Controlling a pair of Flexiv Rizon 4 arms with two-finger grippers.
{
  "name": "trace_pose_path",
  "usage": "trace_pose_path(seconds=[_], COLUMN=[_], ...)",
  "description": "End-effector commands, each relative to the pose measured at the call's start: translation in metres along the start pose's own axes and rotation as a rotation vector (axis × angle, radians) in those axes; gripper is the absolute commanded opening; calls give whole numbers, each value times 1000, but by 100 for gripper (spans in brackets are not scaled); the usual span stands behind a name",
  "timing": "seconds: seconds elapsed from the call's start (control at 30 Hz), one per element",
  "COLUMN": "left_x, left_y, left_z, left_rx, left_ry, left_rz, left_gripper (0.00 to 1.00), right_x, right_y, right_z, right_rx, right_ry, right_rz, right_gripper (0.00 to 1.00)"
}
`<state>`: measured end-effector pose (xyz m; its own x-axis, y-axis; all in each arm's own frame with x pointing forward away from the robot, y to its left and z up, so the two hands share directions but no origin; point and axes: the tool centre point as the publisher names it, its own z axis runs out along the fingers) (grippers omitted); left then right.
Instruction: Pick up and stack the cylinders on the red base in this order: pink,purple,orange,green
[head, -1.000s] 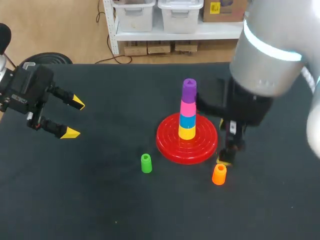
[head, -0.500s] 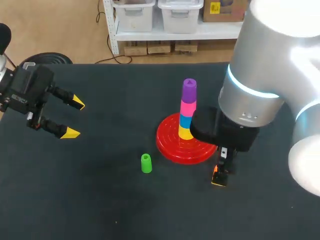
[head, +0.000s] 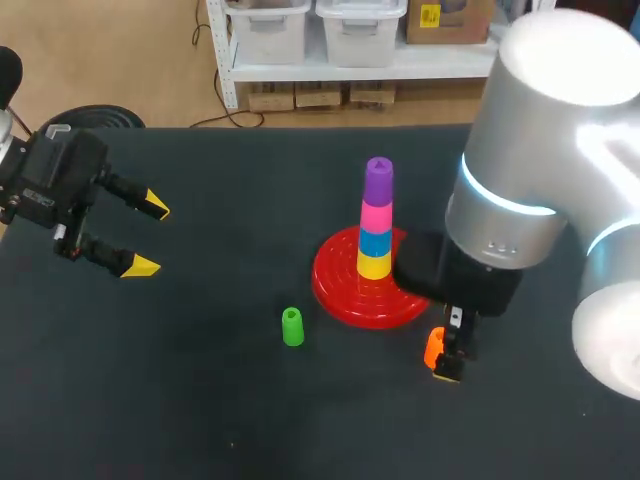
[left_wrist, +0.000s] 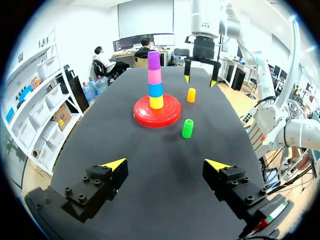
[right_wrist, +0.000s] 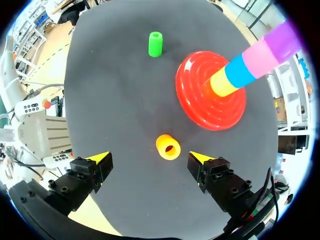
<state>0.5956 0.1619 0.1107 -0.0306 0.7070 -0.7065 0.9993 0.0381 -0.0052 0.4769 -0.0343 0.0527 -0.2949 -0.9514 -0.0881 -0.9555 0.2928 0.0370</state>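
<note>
The red base (head: 345, 292) carries a stack of yellow, blue, pink and purple cylinders (head: 376, 215). Just right of the base stands the orange cylinder (head: 433, 346), partly covered by my right gripper (head: 447, 362). In the right wrist view the orange cylinder (right_wrist: 168, 146) stands upright between the open fingers of the right gripper (right_wrist: 150, 158), untouched and nearer one finger. The green cylinder (head: 292, 327) stands alone to the left of the base. My left gripper (head: 140, 236) hangs open and empty at the far left; the left wrist view shows the left gripper (left_wrist: 166, 164) far from the base (left_wrist: 170, 114).
Beyond the orange cylinder, the right wrist view shows the green cylinder (right_wrist: 155, 44) and the red base (right_wrist: 200, 107) with its leaning-looking stack. The black tabletop (head: 200, 400) stretches bare between my left gripper and the green cylinder.
My right arm has moved toward the table's front and come down over the orange cylinder, which its gripper now partly covers. The left arm and the cylinders have stayed put.
</note>
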Motion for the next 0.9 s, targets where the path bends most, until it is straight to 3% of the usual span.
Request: trace_pose_path(seconds=[0.03, 0.47, 0.9], left_x=[1, 1, 1], left_y=[0, 0, 0], left_z=[1, 1, 1], left_rx=[-1, -1, -1], left_ry=[-2, -2, -2], left_rz=[2, 2, 2], left_gripper=[100, 100, 100], right_x=[-3, -8, -11], right_y=[-9, -19, -18], right_z=[20, 40, 42], right_rx=[-12, -30, -36], right_ry=[-3, -8, 16], right_rz=[4, 12, 8], right_gripper=[100, 100, 100])
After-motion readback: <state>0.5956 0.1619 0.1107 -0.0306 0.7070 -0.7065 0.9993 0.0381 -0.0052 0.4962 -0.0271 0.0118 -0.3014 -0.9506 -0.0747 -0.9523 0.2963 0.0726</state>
